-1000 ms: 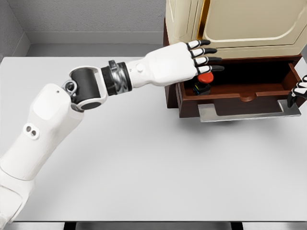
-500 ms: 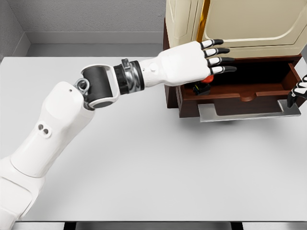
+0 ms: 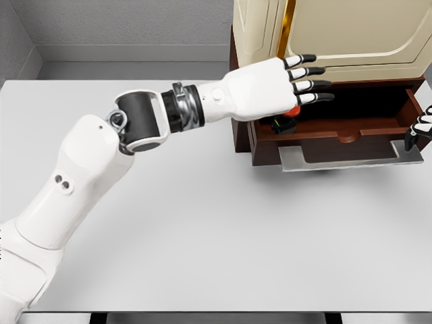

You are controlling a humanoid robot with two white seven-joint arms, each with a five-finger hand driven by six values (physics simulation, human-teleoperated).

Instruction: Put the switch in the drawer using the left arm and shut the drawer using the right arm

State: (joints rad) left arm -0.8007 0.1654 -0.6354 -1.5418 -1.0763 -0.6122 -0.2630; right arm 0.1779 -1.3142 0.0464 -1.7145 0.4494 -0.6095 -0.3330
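Switch dropped in drawer, left hand barely moved since.
Left hand [image 3: 270, 88] hovered flat, fingers spread, empty; switch [image 3: 286, 119] sat inside open drawer [image 3: 351, 131]. Right hand [image 3: 420, 128] waited at its edge, grip unclear.

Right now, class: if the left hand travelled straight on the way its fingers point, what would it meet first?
The left hand points rightward across the open drawer. The way looks free until the drawer's right side wall, though depth is hard to judge from this view.

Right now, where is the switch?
In the head view, the switch sits at the left end of the open drawer, mostly hidden beneath the left hand with its spread fingers.
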